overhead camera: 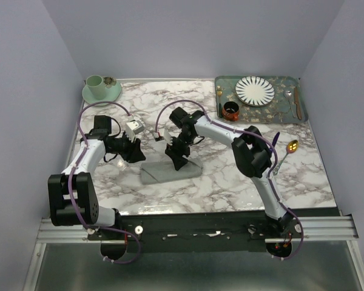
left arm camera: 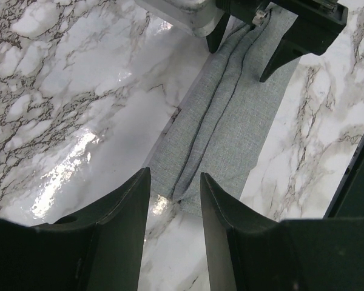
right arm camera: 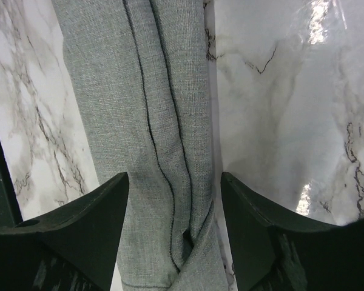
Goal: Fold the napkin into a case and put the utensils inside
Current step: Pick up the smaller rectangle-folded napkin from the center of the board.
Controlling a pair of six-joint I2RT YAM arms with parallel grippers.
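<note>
The napkin (overhead camera: 170, 173), grey cloth folded into a long narrow strip with lengthwise creases down its middle, lies flat on the marble table (overhead camera: 230, 182), left of centre and toward the near edge. The right gripper (overhead camera: 176, 160) points down over the strip toward its right end. In the right wrist view its jaws are spread wide: one finger (right arm camera: 91, 230) is over the cloth's margin, the other is just off the opposite edge over bare marble, and the creased cloth runs between them unpinched. The left gripper (overhead camera: 135, 151) is at the strip's left end. In the left wrist view its jaws are parted by a narrower gap, and the end of the middle crease lies just beyond the tips. Nothing is clamped there, and whether the fingers (left arm camera: 124, 218) touch the cloth cannot be told. The utensils lie well apart from the napkin, near the table's right edge. They are a spoon (overhead camera: 293, 146) with a gold bowl and, just beside it, a blue-handled piece (overhead camera: 276, 138) partly hidden by the right arm. At the far right corner a green tray (overhead camera: 227, 82) carries a striped plate (overhead camera: 255, 91), a small red and black pot (overhead camera: 232, 110) and further cutlery. At the far left corner a pale green cup (overhead camera: 95, 83) stands on its saucer (overhead camera: 112, 94).
</note>
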